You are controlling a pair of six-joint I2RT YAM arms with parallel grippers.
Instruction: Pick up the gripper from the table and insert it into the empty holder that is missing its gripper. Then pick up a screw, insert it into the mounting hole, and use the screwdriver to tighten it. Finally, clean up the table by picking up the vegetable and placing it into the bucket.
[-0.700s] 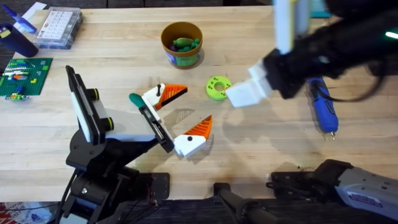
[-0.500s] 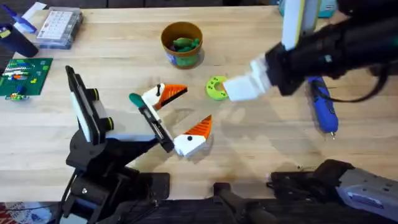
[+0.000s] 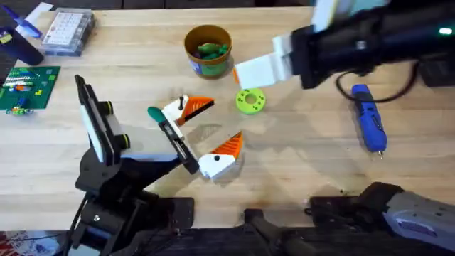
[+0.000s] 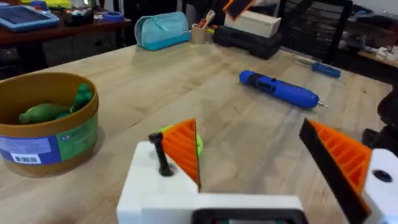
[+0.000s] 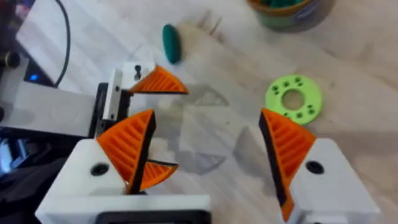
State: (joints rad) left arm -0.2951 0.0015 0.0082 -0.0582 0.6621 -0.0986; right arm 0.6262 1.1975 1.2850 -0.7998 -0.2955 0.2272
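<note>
The white gripper (image 3: 186, 108) with its orange wedge and black pin (image 4: 163, 155) sits on the black holder (image 3: 174, 139), close to the teal vegetable (image 3: 154, 112). My left gripper (image 3: 206, 131) is open, and its other finger (image 3: 224, 156) is at the rail's near end. My right gripper (image 5: 211, 155) hangs open and empty above the table (image 3: 298, 163), just right of the bucket (image 3: 207, 65). Another green vegetable (image 3: 210, 50) lies inside the bucket. The blue screwdriver (image 3: 370, 126) lies flat at the right. The screw is out of view.
A lime-green ring disc (image 3: 250, 100) lies between the bucket and my left gripper. At the far left are a green brick plate (image 3: 21, 85), a clear parts box (image 3: 67, 28) and a dark blue object (image 3: 18, 39).
My right arm has swung away from the lime ring, going back and left towards the bucket. My left arm and the table's things have stayed put.
</note>
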